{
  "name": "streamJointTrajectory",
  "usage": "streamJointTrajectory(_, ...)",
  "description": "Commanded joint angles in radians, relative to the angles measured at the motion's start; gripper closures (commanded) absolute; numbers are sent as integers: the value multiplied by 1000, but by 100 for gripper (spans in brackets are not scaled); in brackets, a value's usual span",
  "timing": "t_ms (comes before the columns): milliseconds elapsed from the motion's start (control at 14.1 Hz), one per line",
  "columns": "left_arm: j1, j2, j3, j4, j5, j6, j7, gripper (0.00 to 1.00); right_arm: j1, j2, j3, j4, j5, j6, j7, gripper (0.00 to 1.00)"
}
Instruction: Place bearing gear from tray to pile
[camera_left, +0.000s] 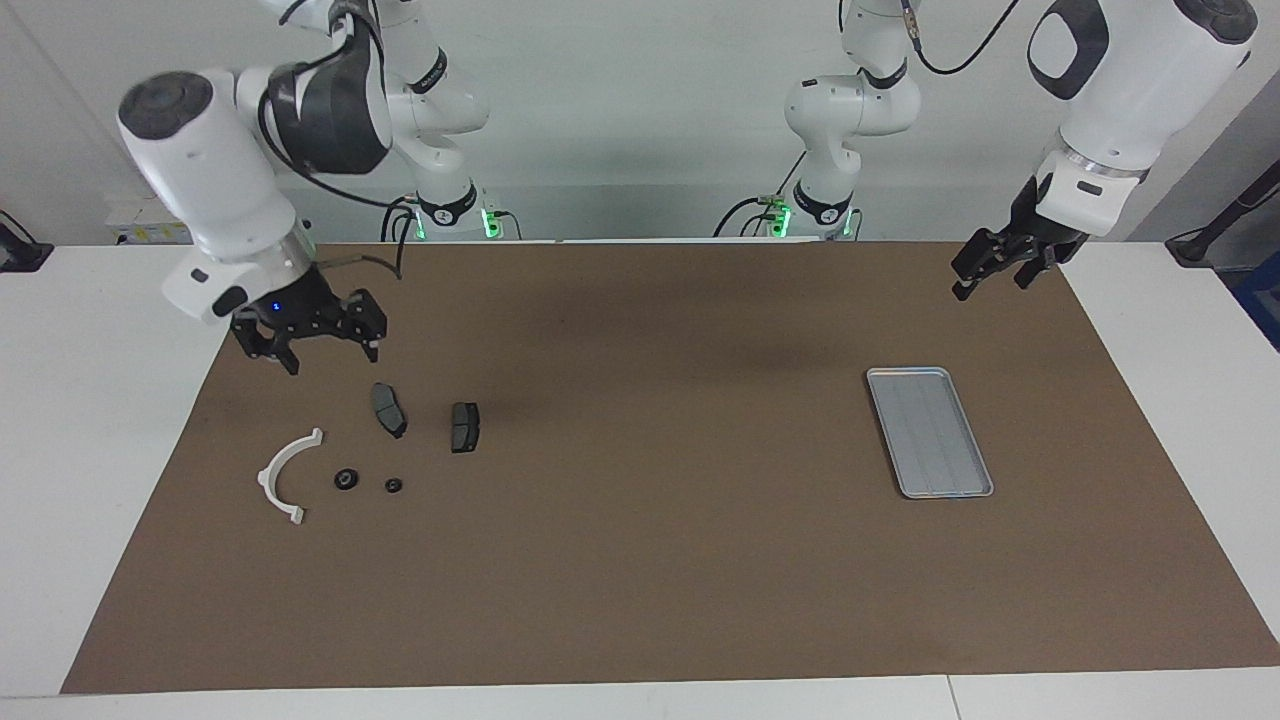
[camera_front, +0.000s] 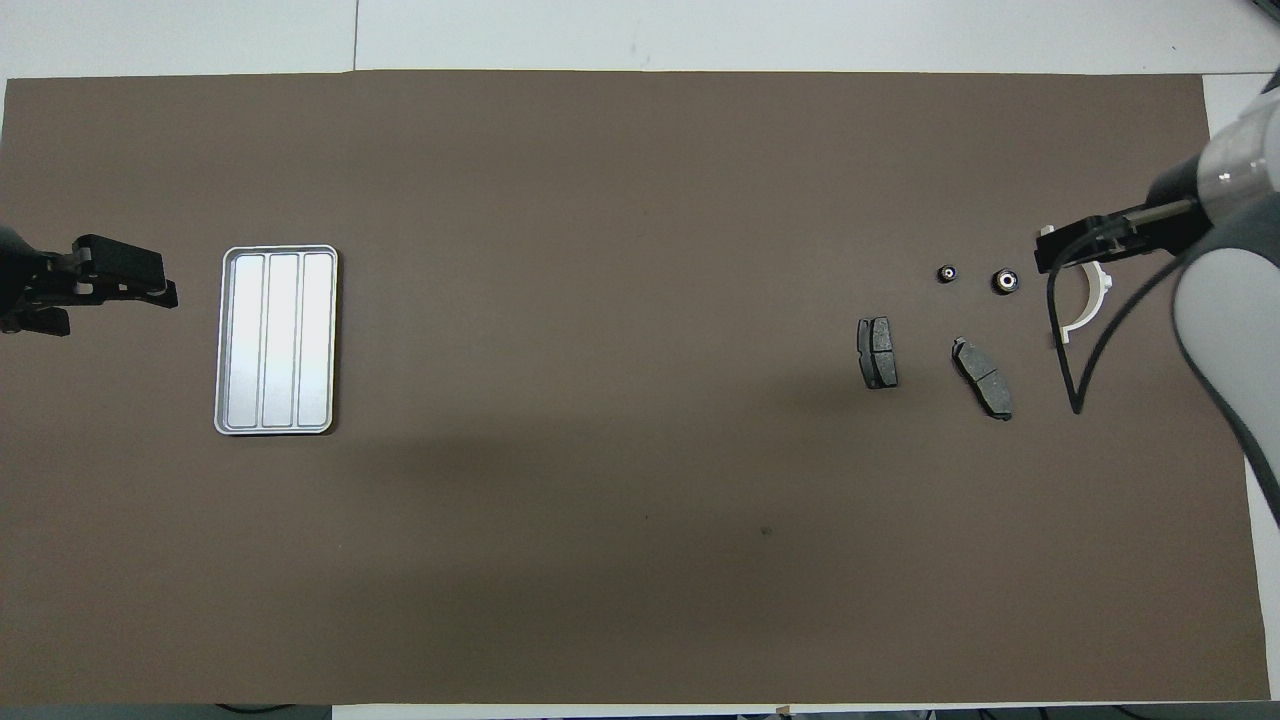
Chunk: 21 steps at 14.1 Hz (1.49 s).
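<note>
Two small black round bearing gears lie on the brown mat at the right arm's end, apart from each other. They sit in the pile with a white curved bracket and two dark brake pads. My right gripper hangs open above the mat by the pile, holding nothing. The silver ribbed tray lies at the left arm's end with nothing in it. My left gripper waits open in the air over the mat's edge near the tray.
The brown mat covers most of the white table. The right arm's black cable loops over the mat beside the bracket in the overhead view.
</note>
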Motion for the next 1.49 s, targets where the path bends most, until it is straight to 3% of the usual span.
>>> streamJointTrajectory(0, -11, -21, 7, -25, 19, 7, 4, 0, -10, -74, 1, -25, -17, -43, 17, 0)
streamJointTrajectory(213, -11, -21, 7, -25, 19, 7, 4, 0, -24, -108, 4, -16, -11, -95, 18, 0)
streamJointTrajectory(711, -11, -23, 7, -25, 19, 7, 4, 0, -25, -195, 4, -191, 15, -25, 24, 0)
streamJointTrajectory(1422, -11, -23, 7, -25, 19, 7, 4, 0, -43, -190, -5, -182, -3, -52, 16, 0)
